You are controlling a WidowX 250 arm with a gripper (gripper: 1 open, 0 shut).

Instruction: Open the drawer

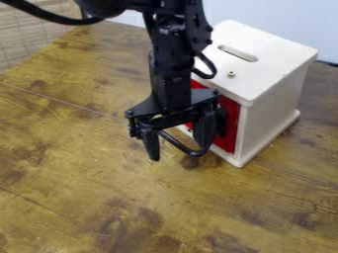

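1. Since the nearest part of the scene is bare wooden table (93, 198), nothing lies between the viewer and the work; the worn planks run back under everything else.
2. Just behind that bare stretch hangs the gripper (179, 143), fingers spread wide and pointing down, tips close above the table. One dark finger (152, 146) shows on the left; the other sits toward the red front.
3. Spread like this, the fingers look set to straddle the black loop handle (189, 151), whose lower bar shows between and below them. Whether either finger touches the handle I cannot tell; nothing is clamped.
4. My read: the hand is placed low and open so it can hook or pinch the handle bar, then pull outward toward the near left. The step in hand is the approach to the grasp, not the pull.
5. Behind the handle is the drawer (218, 124), red-fronted, sitting in the lower face of the white box (271, 94). It looks flush or nearly flush with the box, so I judge it not opened yet; the arm hides part of the front.
6. Box stands on the table at right of centre, slotted top (239, 52) facing up, front turned toward the near left, which suits a straight pull.
7. Farthest, the arm (175, 40) comes down from the top edge, nearly vertical, keeping the wrist above the handle.
8. Risk, as a guess: the light box may slide with the pull.
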